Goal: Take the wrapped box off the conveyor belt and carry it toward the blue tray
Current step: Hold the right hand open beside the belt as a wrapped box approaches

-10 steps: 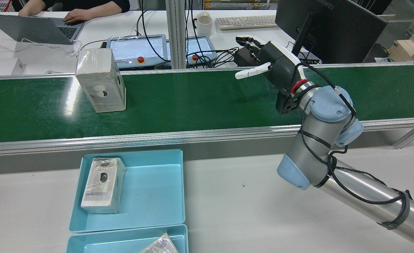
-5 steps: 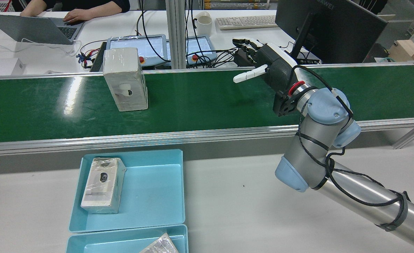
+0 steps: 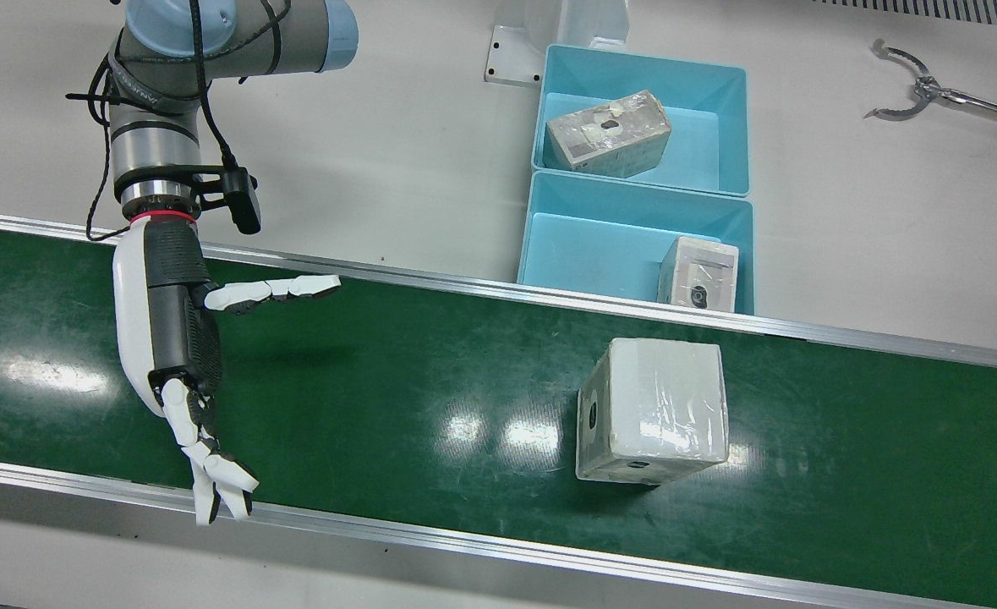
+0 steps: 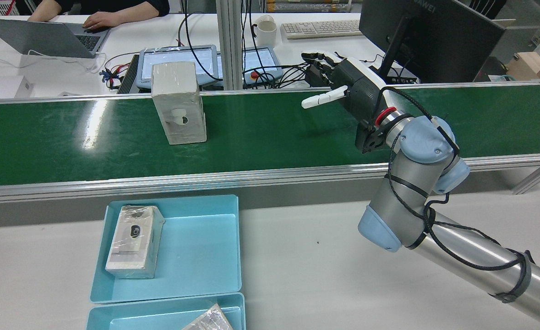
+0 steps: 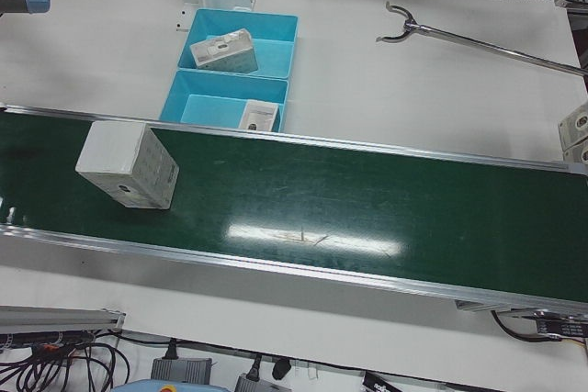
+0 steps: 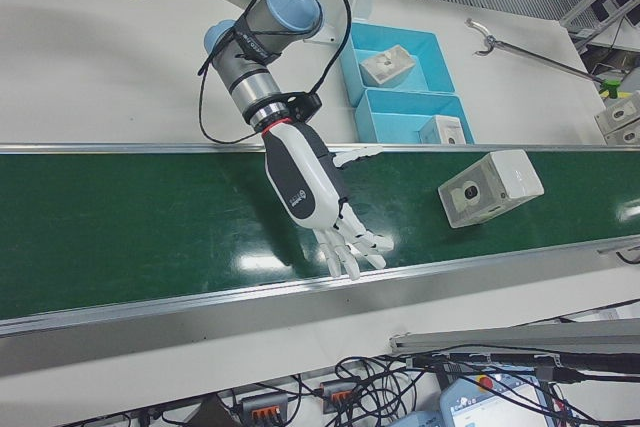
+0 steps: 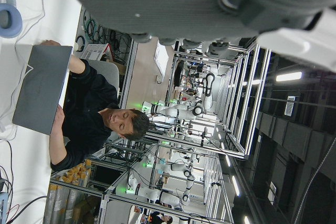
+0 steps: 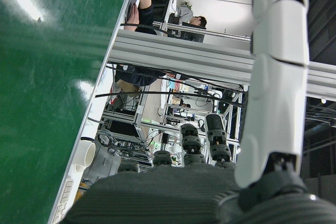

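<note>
Standing upright on the green belt, the wrapped box is alone, nothing touching it. Front view has it on the belt just off the near blue tray, across the metal rail. Right hand hovers over the belt, well apart from the box, fingers spread and straight, thumb sticking out sideways toward the box, holding nothing. Front view shows the same hand with fingertips out over the belt's far rail, on the operators' side. Right-front view: hand palm-side down-ish, fingers fanned, box off to that view's right.

Left hand: its own camera shows the grey palm at the top edge of that view, fingertips below it and the white thumb at right, so it looks open; no other view catches it.

Two blue trays sit side by side on the white table. Near tray holds a small wrapped box by its wall; second tray holds another wrapped box lying flat. Metal grabber tool lies on the table, far from the trays.
</note>
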{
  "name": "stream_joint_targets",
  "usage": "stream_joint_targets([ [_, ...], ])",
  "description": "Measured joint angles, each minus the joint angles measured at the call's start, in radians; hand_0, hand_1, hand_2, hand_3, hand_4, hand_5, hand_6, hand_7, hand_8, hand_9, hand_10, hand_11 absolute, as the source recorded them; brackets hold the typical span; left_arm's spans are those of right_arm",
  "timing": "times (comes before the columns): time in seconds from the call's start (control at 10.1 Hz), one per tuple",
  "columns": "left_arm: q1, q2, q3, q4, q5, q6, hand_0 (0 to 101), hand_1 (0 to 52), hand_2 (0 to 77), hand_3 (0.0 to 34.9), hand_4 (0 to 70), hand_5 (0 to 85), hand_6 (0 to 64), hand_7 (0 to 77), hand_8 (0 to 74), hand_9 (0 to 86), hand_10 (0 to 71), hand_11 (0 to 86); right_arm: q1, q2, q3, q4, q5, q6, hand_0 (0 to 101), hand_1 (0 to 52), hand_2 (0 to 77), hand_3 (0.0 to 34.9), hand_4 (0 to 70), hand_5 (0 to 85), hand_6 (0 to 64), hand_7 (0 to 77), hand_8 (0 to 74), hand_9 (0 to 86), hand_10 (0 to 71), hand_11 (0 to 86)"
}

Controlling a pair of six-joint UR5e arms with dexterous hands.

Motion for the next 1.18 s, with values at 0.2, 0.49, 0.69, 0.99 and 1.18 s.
stream_joint_targets([
  [0.2,0.0,0.0,0.0,0.0,0.0,0.0,0,0.0,0.5,0.0,0.0,0.5,0.0,0.5,0.5,0.0,0.5,0.5,-0.005,-0.002,0.0,0.003,0.003,-0.006,47,8.7,4.9,9.8,1.6,23.5,3.3,2.7,4.4,1.6,0.0,1.6],
  [0.49,0.0,0.0,0.0,0.0,0.0,0.0,0,0.0,0.5,0.0,0.0,0.5,0.0,0.5,0.5,0.0,0.5,0.5,-0.016,-0.01,-0.012,0.02,0.007,-0.007,46,10.4,4.4,8.0,0.0,21.8,3.3,2.7,3.8,1.6,0.0,1.6],
  [0.69,0.0,0.0,0.0,0.0,0.0,0.0,0,0.0,0.5,0.0,0.0,1.1,0.0,0.0,0.5,0.5,0.0,0.5,-0.019,-0.011,-0.015,0.025,0.008,-0.007,46,10.4,6.0,7.2,0.0,21.8,2.2,2.7,2.7,1.6,0.0,1.6],
  [0.99,0.0,0.0,0.0,0.0,0.0,0.0,0,0.0,0.5,0.0,0.0,1.1,0.0,0.5,0.5,0.0,0.5,0.5,-0.022,-0.011,-0.026,0.029,0.008,-0.006,46,10.4,6.0,6.3,1.1,21.3,3.3,2.7,2.7,1.6,0.0,1.6],
  [1.18,0.0,0.0,0.0,0.0,0.0,0.0,0,0.0,0.5,0.0,0.0,0.5,0.0,0.5,0.5,0.0,0.5,0.5,-0.029,-0.01,-0.031,0.033,0.009,-0.007,46,10.4,7.1,7.1,2.2,22.4,3.3,2.7,2.7,1.6,0.0,1.6],
])
